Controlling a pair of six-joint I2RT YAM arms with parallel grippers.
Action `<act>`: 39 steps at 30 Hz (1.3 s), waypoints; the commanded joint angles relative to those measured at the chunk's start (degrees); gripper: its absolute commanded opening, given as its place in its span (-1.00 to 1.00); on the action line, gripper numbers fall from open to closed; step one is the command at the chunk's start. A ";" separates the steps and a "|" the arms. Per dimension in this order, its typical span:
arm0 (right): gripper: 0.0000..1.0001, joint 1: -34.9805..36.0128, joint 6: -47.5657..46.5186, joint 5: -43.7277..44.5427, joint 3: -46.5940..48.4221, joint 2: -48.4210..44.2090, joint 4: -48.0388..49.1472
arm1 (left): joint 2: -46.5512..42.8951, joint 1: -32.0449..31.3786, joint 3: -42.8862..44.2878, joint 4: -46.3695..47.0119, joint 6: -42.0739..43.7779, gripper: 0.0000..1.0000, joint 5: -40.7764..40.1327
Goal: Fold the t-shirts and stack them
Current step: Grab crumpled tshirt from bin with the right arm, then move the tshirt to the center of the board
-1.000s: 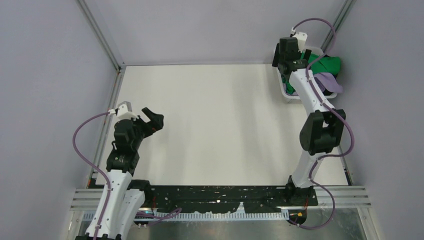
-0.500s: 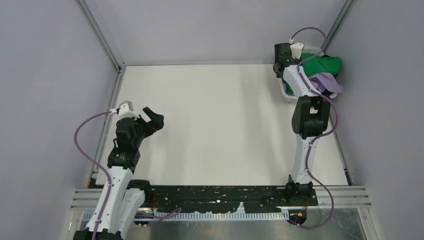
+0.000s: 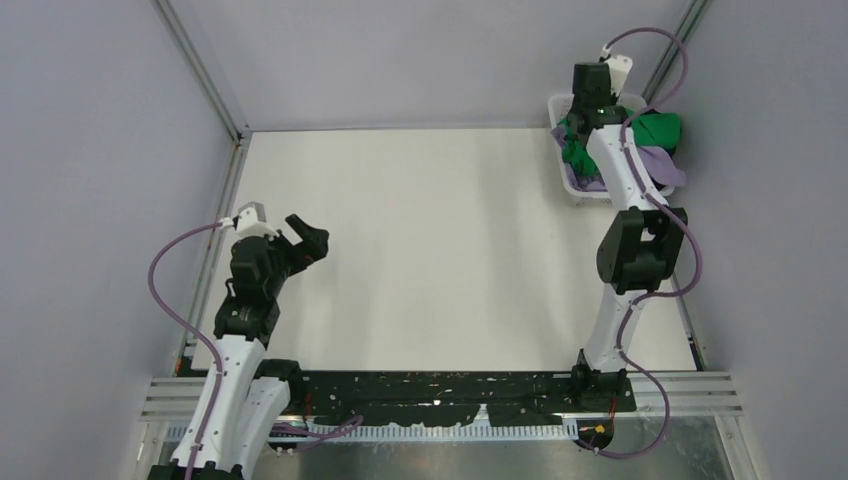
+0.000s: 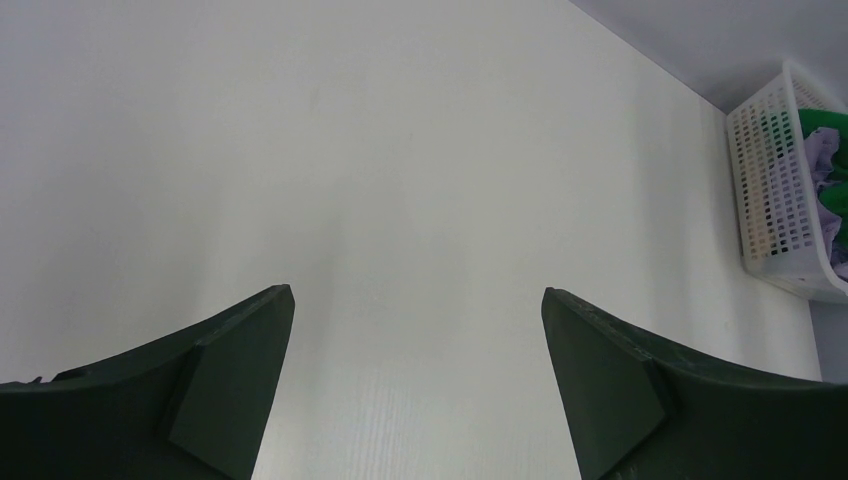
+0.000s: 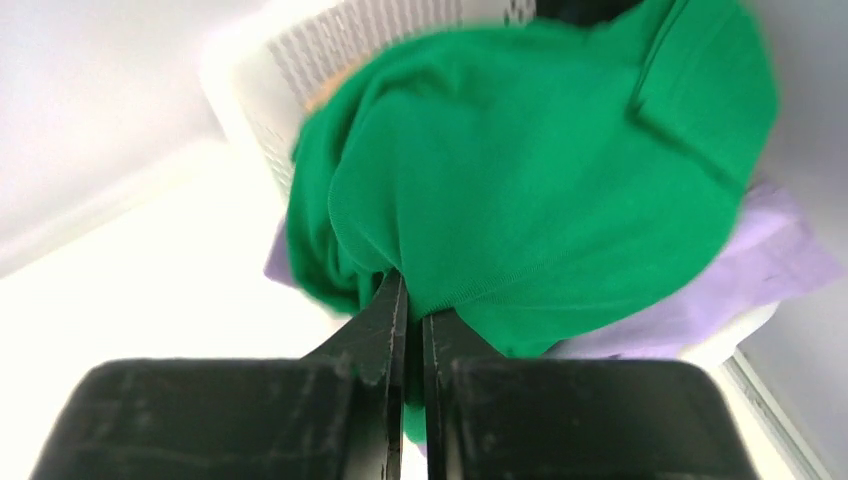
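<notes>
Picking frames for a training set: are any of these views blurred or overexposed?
Right wrist view: the green t-shirt and the basket look smeared and soft, probably motion blur. Left wrist view: sharp, and the table is a soft grey-white, not overexposed. Top external view: evenly lit, with only faint shadows.

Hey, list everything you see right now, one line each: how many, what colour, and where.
green shirt: one, bright green, heaped on top in the basket, spilling over its rim
lavender shirt: one, lavender, under the green shirt
basket: one, white slotted plastic, far right corner of the table
table: one, white, beneath everything
left end effector: one, dark, open, over the table's left side
right end effector: one, black, shut on the green shirt at the basket
</notes>
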 commanded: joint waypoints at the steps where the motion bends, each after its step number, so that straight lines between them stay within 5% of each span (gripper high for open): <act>1: -0.90 -0.22 -2.72 -5.18 5.27 -14.58 9.22 | 0.47 0.19 1.68 1.32 -0.35 0.98 2.33; 14: -0.90 -0.11 0.53 -33.93 9.95 -24.75 21.59 | 1.32 0.24 1.29 2.73 -0.94 0.97 5.38; 23: -0.90 6.75 7.88 -54.89 12.21 -26.76 15.30 | 1.38 0.24 1.92 2.01 -0.32 0.98 5.66; 25: -0.90 10.97 5.70 -53.41 11.75 -28.09 11.25 | 1.15 0.24 1.99 1.80 -0.35 0.98 5.89; 29: -0.90 23.50 -0.90 -36.64 4.65 -34.14 9.78 | 0.13 0.17 2.84 -0.26 -1.35 0.98 6.21; 32: -0.90 34.33 -4.15 -19.32 -5.89 -38.14 14.04 | -0.92 0.21 6.10 -5.18 -2.03 0.98 6.58; 39: -0.90 46.35 -4.02 -6.14 -22.94 -44.40 26.09 | -7.20 0.24 8.44 -14.24 -4.27 0.98 2.84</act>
